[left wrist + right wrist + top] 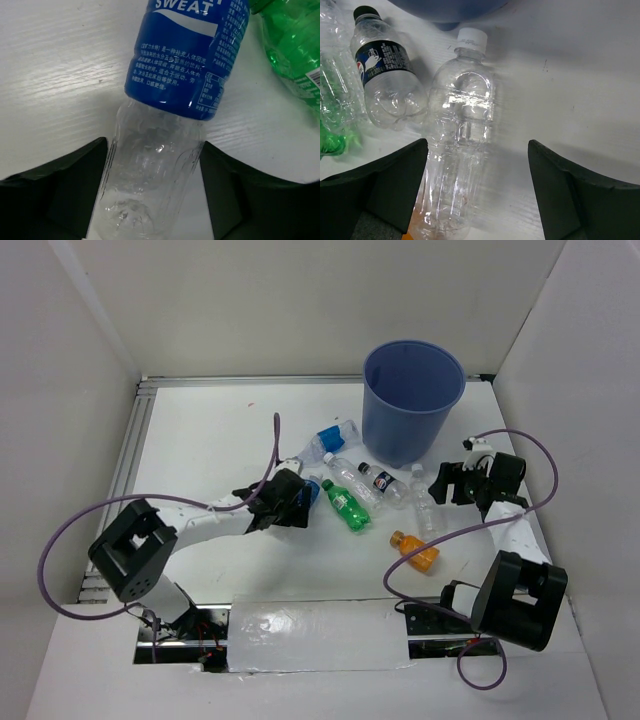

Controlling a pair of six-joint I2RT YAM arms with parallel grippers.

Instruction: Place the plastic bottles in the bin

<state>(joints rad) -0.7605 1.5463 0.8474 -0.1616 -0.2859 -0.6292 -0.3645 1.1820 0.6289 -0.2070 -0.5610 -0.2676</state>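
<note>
1. Top view: the big round blue plastic bin (405,435) stands on the white counter (200,435), ahead of both arms. I see no bottle inside it. The left pincer (303,496) is down over a clear plastic bottle with a blue label (312,488). A small green plastic bottle (347,507) lies just past its tips. The right pincer (447,483) sits low, near the bin wall.
2. Left wrist: jaws are wide and straddle the blue-label bottle's clear lower body (150,175), which fills the gap. I can't tell whether the fingers (60,195) touch it yet. The label end sticks out well ahead of the tips. Risks:
   - The grip sits at one end, so the long end may droop or twist out on lift.
   - The thin wall may buckle and slip.
   - The green bottle is ahead and to one side, close enough to get knocked.
3. Right wrist: jaws are wide and hold nothing. A clear unlabelled plastic bottle with a white cap (460,145) lies lengthwise in the gap. It is off-centre, close to one finger (375,190). A clear bottle with a dark label and black cap (387,75) lies just beside it, outside the gap, and the bin base is dead ahead. Risks:
   - On closing, the near finger hits first, so the bottle may roll or skid out.
   - It could also shove the dark-label bottle.
</note>
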